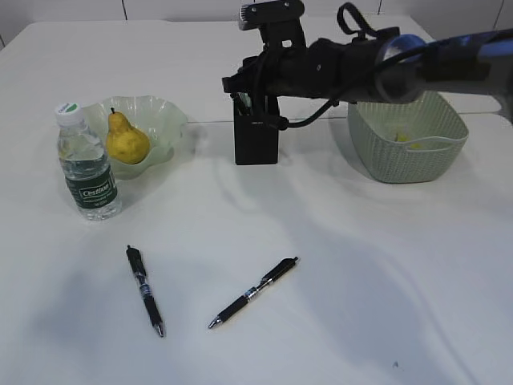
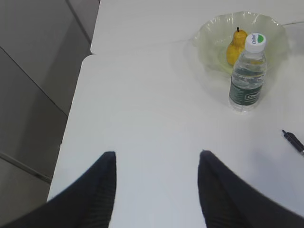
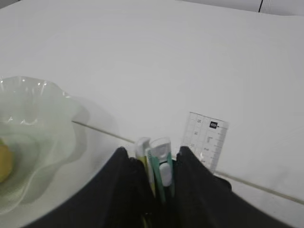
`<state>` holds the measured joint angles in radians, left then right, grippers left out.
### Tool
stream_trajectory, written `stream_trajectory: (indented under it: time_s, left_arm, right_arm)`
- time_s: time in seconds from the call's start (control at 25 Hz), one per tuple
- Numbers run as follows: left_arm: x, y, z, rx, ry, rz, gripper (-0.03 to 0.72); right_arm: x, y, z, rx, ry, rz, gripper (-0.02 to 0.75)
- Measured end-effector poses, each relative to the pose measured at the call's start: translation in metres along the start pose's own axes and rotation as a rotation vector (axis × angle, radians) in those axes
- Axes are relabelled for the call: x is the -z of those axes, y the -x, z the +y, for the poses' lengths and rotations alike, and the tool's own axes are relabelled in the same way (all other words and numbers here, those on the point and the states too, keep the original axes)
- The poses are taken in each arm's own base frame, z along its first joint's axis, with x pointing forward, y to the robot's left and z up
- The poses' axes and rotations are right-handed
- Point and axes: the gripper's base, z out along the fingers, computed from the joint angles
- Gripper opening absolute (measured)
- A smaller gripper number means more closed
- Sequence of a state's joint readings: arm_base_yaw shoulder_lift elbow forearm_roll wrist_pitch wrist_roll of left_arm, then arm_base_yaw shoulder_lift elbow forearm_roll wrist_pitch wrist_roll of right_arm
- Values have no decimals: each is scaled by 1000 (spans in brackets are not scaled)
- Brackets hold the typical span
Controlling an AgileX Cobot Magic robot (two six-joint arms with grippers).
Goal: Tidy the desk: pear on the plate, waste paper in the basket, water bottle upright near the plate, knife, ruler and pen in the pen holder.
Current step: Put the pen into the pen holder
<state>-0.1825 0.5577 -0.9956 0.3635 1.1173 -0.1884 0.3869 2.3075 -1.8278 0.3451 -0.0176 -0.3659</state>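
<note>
Two pens (image 1: 147,289) (image 1: 253,292) left lying on bench (image 1: 337,289), well in front of pen holder (image 1: 256,132). Right pincer (image 3: 158,166) held above holder, parted around knife (image 3: 160,164), seemingly mid-release; ruler (image 3: 206,139) already inside. Left pincer (image 2: 154,183) held open, empty. Pear (image 1: 126,139) on plate (image 1: 167,120), bottle (image 1: 88,163) upright beside it, left of holder.

Mostly plastic things on a smooth, matt white table (image 1: 337,289).

The plate (image 1: 164,120) is glossy, translucent and wavy-rimmed, perhaps glass; the water bottle (image 1: 88,172) is clear plastic; the basket (image 1: 401,156) has a matt woven-look texture; the pen holder (image 1: 256,140) is matt black.
</note>
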Motion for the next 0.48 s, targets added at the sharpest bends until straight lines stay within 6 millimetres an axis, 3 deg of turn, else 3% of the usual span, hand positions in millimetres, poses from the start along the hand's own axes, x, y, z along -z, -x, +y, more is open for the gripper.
stream_trajectory:
  time_s: [0.24, 0.48]
  left_arm:
    - [0, 1, 0, 4, -2, -9, 390]
    - [0, 1, -3, 20, -28, -9, 390]
  right_arm:
    - [29, 25, 8, -36, 92, 131, 282]
    - [73, 54, 16, -21, 196, 268, 282]
